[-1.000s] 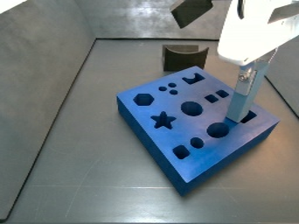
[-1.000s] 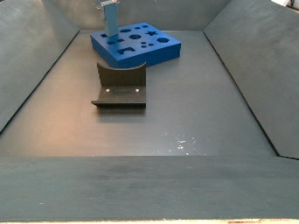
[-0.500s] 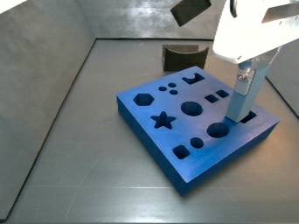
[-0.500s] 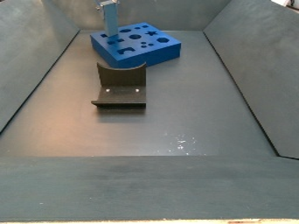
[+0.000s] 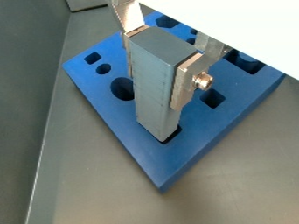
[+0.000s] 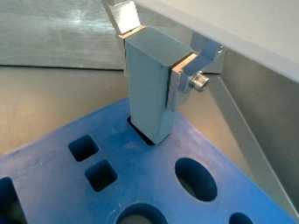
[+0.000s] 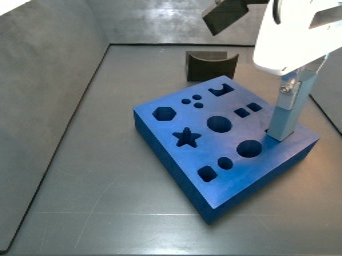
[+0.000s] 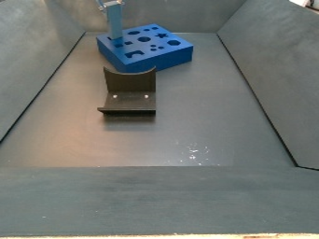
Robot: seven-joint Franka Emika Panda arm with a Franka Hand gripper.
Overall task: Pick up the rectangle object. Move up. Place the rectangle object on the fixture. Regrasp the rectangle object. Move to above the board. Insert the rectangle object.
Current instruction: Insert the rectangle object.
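While the gripper (image 5: 160, 39) stood over a corner of the board (image 5: 111, 114), we found its silver fingers (image 5: 190, 74) closed flat against the two narrow faces of the rectangle object (image 5: 156, 83), holding it near its upper end. Both wrist views showed the light-blue block upright, its long axis vertical and in line with the gripper directly above it. Its lower end had entered a rectangular cut-out near the board's edge; the slot's dark rim was visible around the base of the block (image 6: 152, 87) (how deep it sat we could not tell).

In a side view the block (image 7: 286, 110) stood upright at the board's (image 7: 201, 150) right-hand corner beneath the white wrist body, with the star, hexagon and round cut-outs lying unoccupied on the board's other side. The fixture (image 7: 209, 64) stood well apart behind the board, with nothing on it. In the opposite side view the block (image 8: 112, 21) rose from the far end of the board (image 8: 149, 47), beyond the fixture (image 8: 129, 93).

We judged insertion to be under way. The remaining move turns on keeping the long axis vertical and pressing straight down; any tilt would likely jam the block against the slot walls.
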